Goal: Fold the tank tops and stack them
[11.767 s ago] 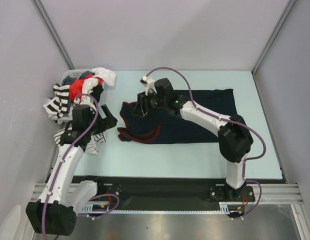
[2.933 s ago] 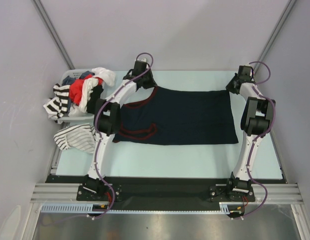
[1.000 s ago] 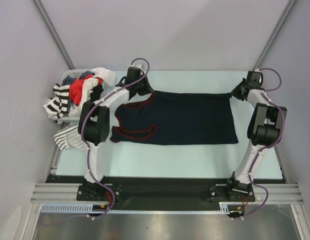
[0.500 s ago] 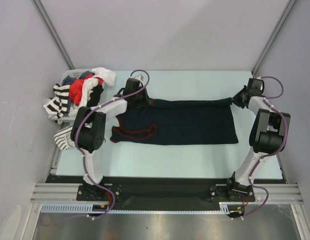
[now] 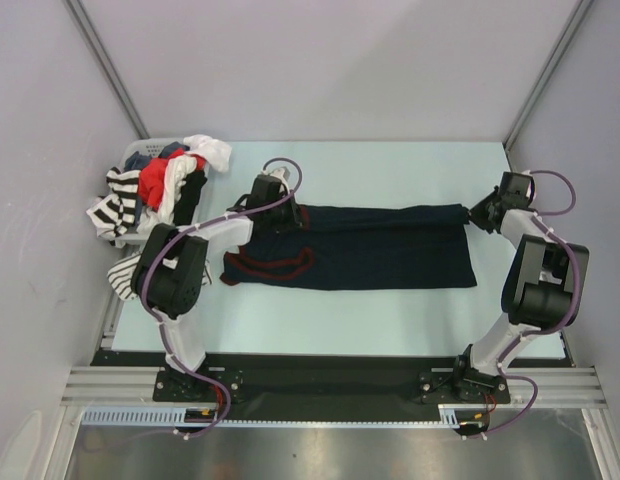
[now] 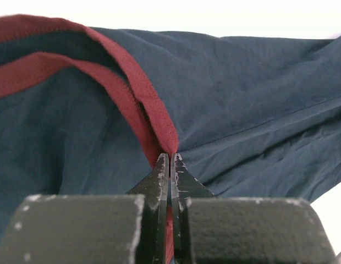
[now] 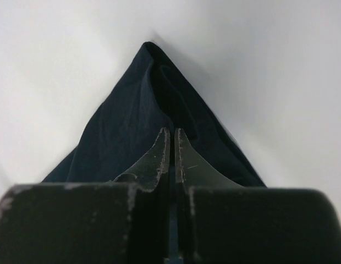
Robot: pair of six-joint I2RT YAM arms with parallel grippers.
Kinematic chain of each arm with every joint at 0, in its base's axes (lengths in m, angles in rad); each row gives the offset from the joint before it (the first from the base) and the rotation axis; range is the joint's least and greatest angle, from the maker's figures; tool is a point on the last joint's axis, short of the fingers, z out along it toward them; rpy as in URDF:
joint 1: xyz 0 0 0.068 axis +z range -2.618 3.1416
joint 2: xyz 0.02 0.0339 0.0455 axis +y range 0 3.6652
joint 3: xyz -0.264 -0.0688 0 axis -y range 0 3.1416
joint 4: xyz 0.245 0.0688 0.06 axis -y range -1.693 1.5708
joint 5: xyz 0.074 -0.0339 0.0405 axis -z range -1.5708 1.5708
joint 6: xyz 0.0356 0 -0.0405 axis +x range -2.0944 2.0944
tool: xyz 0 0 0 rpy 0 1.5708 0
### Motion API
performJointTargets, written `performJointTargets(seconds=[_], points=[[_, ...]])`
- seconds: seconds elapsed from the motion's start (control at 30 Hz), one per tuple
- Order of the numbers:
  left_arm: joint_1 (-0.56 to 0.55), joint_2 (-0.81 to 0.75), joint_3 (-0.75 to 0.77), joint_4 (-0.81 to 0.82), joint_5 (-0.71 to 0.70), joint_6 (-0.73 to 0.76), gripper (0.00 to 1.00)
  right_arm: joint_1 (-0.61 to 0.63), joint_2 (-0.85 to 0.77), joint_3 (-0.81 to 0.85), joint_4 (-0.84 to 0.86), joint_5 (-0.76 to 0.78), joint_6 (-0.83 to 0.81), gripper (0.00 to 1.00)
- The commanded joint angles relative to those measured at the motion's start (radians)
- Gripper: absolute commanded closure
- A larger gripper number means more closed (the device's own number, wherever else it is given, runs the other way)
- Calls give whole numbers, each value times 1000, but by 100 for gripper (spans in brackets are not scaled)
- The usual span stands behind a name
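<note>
Left gripper (image 6: 169,157) and right gripper (image 7: 171,132) are both pinching the navy tank top (image 5: 380,255).
Your left one is squeezing shut on the maroon trim (image 6: 143,104) at the strap end. Your right one is clamping a plain dark corner at the hem end, so both sets of jaws are pressing together on cloth. The pale blue table (image 5: 390,165) is sitting inside a booth with plain grey walls (image 5: 340,70), and a white basket (image 5: 138,150) piled with mixed clothes is sitting at its far left corner. The navy top is lying stretched across the middle of the table between your two grippers, with its far edge bunching into a ridge along the line between them. The striped tank top (image 5: 121,275) is lying at the left edge, just in front of the basket and partly hiding behind your left arm.
</note>
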Motion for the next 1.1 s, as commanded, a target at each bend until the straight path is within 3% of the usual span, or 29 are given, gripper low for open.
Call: performJointTargets(seconds=[0.0, 0.8, 1.07], points=[[-8, -71, -29, 50, -21, -3, 100, -9, -65, -32, 40, 29, 10, 100], [-61, -168, -195, 73, -80, -20, 100, -35, -123, -156, 52, 50, 5, 100], [-72, -157, -224, 65, -102, -23, 99, -39, -108, -202, 72, 98, 22, 95]])
